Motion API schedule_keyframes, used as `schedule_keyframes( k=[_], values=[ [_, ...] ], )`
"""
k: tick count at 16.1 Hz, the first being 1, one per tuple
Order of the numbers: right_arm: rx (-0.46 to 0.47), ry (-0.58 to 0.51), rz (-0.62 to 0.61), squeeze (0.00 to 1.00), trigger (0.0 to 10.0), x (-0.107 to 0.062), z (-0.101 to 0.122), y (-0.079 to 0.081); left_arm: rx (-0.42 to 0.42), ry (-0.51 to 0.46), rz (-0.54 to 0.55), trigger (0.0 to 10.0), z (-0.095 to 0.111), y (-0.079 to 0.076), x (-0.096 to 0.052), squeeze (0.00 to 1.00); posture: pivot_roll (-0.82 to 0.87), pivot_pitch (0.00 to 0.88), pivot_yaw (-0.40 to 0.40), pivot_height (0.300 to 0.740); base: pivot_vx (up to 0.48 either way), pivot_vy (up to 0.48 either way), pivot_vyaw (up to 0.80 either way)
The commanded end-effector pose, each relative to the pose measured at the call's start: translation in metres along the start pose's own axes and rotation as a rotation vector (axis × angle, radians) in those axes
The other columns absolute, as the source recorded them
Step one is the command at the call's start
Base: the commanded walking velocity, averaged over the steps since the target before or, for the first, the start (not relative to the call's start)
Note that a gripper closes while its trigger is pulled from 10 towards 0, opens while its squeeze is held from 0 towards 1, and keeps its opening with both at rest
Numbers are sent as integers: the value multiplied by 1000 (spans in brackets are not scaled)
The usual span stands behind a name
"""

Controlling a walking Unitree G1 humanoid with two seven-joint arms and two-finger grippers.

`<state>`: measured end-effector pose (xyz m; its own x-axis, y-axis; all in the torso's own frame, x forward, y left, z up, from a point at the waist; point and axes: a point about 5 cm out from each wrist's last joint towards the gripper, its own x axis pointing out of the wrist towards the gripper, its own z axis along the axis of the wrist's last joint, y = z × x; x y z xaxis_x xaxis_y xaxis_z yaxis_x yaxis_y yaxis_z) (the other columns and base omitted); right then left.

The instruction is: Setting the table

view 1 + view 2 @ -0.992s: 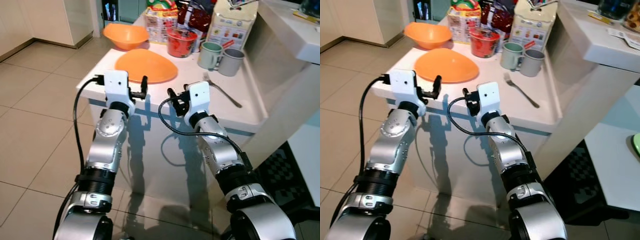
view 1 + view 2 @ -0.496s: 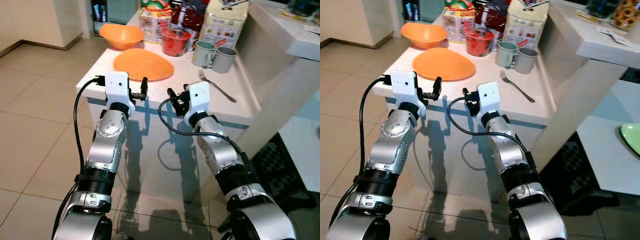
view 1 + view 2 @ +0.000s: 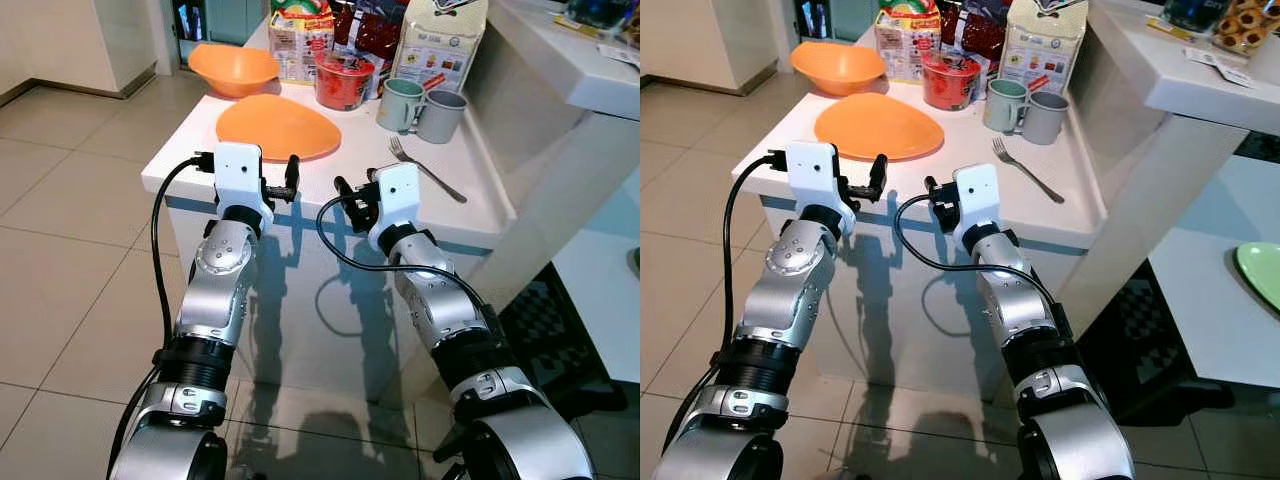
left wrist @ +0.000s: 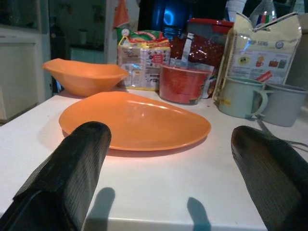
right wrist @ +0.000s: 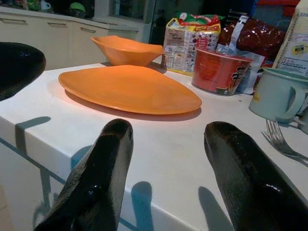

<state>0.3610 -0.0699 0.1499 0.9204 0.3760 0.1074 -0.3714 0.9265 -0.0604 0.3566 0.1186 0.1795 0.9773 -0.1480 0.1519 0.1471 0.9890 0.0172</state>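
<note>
Both arms raised level with counter edge, ready to reach in. Left gripper (image 3: 291,176) fingers spread wide, empty, just short of white counter (image 3: 330,170), aimed at orange plate (image 3: 277,127). Right gripper (image 3: 343,193) also parted, empty, beside left. Plate lies flat near front edge, orange bowl (image 3: 235,68) behind it. Fork (image 3: 427,170) further right; two mugs (image 3: 421,103) and red cup (image 3: 343,79) further back, by food packets. Likely next: plate, nearest reach

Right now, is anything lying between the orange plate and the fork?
No. In the left eye view, only bare white tabletop separates the orange plate from the fork; the two mugs stand further back.
</note>
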Motion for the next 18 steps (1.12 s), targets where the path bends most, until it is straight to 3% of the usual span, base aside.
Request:
schedule_keyframes(
  k=[1, 4, 11, 14, 18],
  values=[
    [-17, -11, -16, 0, 10000, 1, 3, -7, 10, 1, -25, 10000, 1, -7, 2, 0, 92, 0, -99, 740, 0, 0, 0],
    [-10, -13, -46, 0, 10000, -1, 2, -12, 14, 7, -25, 10000, -1, -4, 1, 0, 104, 0, -92, 740, 0, 293, 0],
    [26, -21, -28, 0, 10000, 4, 2, 2, 23, 23, -1, 10000, -3, 8, -3, 0, 154, 0, -78, 740, 0, 365, 0],
    [37, -16, -22, 0, 10000, 6, 1, 7, 55, 32, 7, 10000, -5, 12, -5, 0, 170, 0, -81, 740, 0, 0, 0],
    [34, -25, -7, 0, 10000, 9, 4, 10, 60, 35, 14, 10000, -6, 16, -5, 0, 175, 0, -81, 740, 0, -440, 0]
  ],
)
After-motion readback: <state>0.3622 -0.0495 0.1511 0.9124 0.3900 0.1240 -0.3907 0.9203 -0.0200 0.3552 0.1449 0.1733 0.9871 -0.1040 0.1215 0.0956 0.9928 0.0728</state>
